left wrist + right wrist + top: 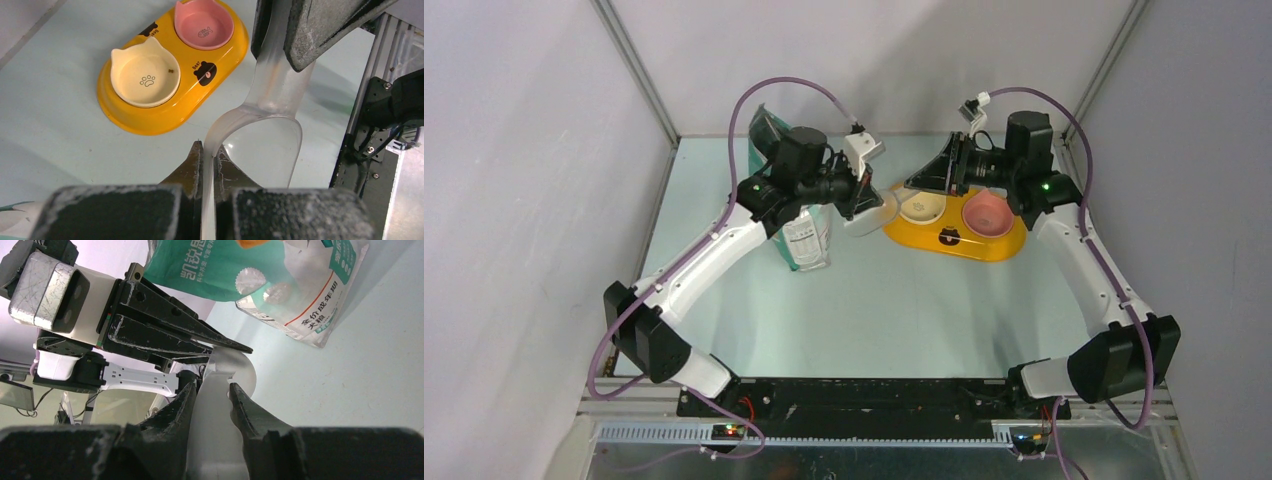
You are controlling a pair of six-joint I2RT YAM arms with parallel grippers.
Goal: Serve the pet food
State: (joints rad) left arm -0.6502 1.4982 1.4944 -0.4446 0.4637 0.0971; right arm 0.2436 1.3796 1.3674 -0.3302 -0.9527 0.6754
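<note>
A clear plastic scoop [265, 145] hangs in the air between both arms, and its bowl looks empty. My left gripper [207, 150] is shut on the thin rim of the scoop's bowl. My right gripper [210, 387] is closed round the scoop's handle [220, 425], which fills the gap between its fingers. The teal-and-white pet food bag [804, 238] lies on the table behind the left arm and also shows in the right wrist view [280, 280]. One small brown pellet [171, 71] lies in the cream bowl [145, 80] of the yellow feeder [165, 112].
The feeder [954, 242] sits at the back right of the table, just right of the scoop, and its pink bowl [204, 25] looks empty. Both arms meet over the table's back centre. Grey walls close in the left, right and rear.
</note>
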